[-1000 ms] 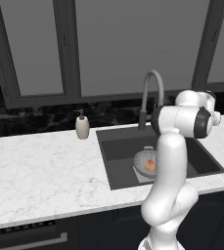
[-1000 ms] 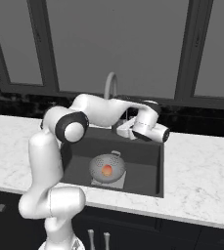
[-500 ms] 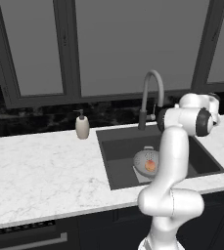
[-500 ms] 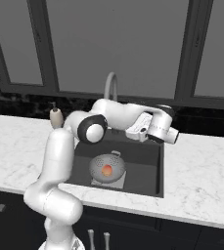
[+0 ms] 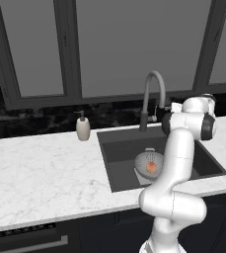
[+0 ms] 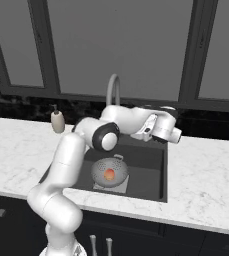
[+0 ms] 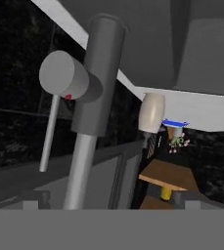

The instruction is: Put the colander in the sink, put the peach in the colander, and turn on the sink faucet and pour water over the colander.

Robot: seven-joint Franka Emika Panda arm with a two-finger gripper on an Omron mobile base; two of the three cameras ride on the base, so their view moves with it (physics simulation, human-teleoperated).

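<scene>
One round orange peach (image 5: 152, 168) in perforated grey metal colander (image 5: 143, 160).

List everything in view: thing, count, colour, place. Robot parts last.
sink: one, dark grey, set in the counter under the windows
colander: one, light grey, on the sink floor
peach: one, orange-red, inside the colander
faucet: one, grey, behind the sink
soap dispenser: one, beige, on the counter left of the sink
counter: one, white marble, around the sink
windows: grey panes, dark frames, above the counter
arm: one, white, reaching over the sink
gripper: one, open, over the sink's right side, facing the faucet
</scene>
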